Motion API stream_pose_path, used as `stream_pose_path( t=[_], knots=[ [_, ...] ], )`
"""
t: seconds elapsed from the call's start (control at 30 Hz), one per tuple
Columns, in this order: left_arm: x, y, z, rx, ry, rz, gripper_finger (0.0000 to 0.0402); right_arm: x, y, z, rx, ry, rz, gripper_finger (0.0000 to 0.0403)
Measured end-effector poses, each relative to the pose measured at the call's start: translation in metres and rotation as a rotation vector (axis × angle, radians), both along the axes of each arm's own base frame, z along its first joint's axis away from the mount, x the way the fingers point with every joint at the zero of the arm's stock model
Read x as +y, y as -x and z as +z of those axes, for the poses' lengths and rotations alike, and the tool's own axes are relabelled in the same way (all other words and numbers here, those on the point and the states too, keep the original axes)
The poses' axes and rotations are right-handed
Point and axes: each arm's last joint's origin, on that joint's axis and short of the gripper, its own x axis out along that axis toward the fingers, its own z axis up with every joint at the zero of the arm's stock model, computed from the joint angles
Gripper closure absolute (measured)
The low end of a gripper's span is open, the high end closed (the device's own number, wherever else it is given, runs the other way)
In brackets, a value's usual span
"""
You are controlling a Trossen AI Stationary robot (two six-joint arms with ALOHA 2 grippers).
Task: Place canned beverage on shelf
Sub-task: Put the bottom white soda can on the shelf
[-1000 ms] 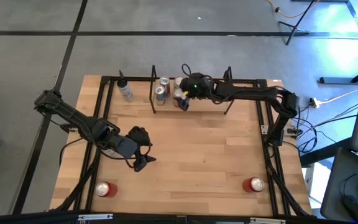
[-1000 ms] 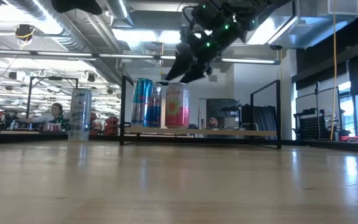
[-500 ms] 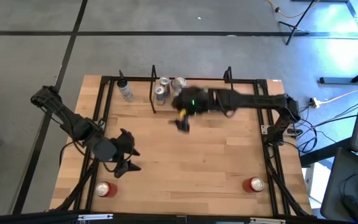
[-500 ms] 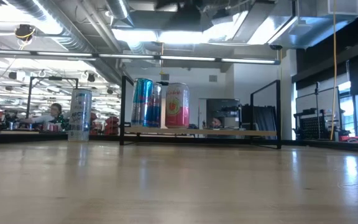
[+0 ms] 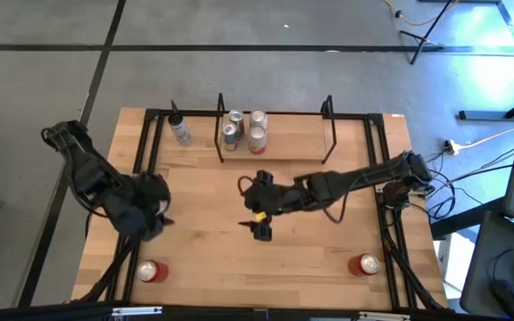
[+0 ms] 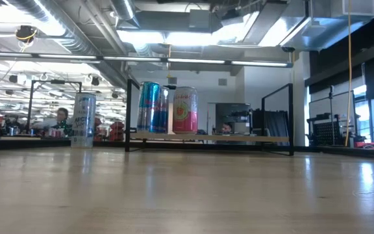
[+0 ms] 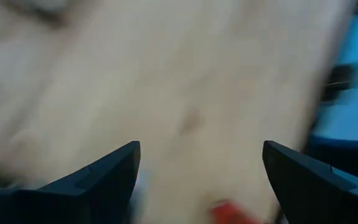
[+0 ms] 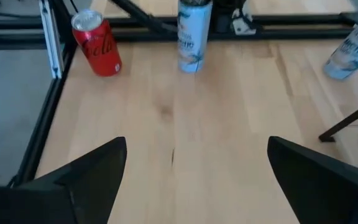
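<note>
Three cans are seen standing upright on the shelf at the far side of the worktop, grouped toward its left end between the two black wire end frames: one can at the front of the group, one can behind it, and one can beside them, with a further top just visible at the back that cannot be told apart clearly. In the low view a blue can and a pink can are seen on the board. A tall, light-coloured can stands on the worktop left of the shelf. Two red cans remain on the near side, one red can at the left corner and one red can at the right corner. The right pincer is held over the middle of the worktop, spread wide and holding nothing. The left pincer is placed near the left edge, above the left red can, likewise spread wide and empty.
</note>
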Motion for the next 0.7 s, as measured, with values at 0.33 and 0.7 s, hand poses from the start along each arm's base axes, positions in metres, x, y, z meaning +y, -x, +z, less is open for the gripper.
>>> stream_pose_path(
  t=[0.33, 0.7],
  knots=[
    [0.027, 0.012, -0.051, 0.227, 0.005, 0.25, 0.0076, 0.004, -0.009, -0.017, 0.038, -0.033, -0.03, 0.0027],
    [0.041, 0.026, -0.091, 0.386, 0.072, 0.322, 0.0076, 0.005, -0.012, -0.017, 0.01, -0.032, -0.035, 0.0027]
  ],
)
